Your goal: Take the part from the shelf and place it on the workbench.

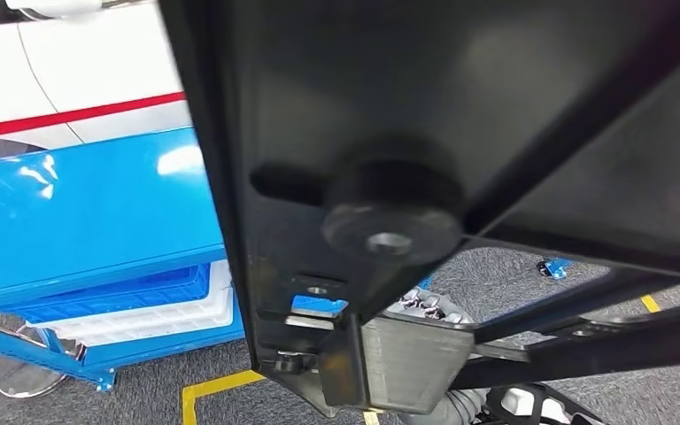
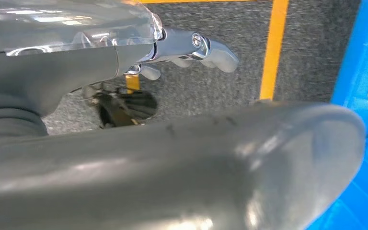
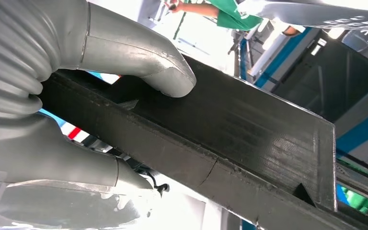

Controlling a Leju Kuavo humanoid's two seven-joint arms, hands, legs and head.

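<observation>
My right hand (image 3: 76, 96) grips the black part (image 3: 249, 139), thumb on top, fingers beneath. Part sits high before my head, above the blue shelf (image 1: 88, 212); long axis runs away from that hand. Left hand (image 2: 191, 48) loose, holding nothing.

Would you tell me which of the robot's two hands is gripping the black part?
The right hand: its thumb presses on the black part. The left hand holds nothing.

A blue bin (image 1: 155, 288) is sitting beneath a blue panel (image 1: 80, 208); yellow floor tape (image 2: 274, 45) is running across grey carpet (image 2: 206, 86) beyond the fingers.
</observation>
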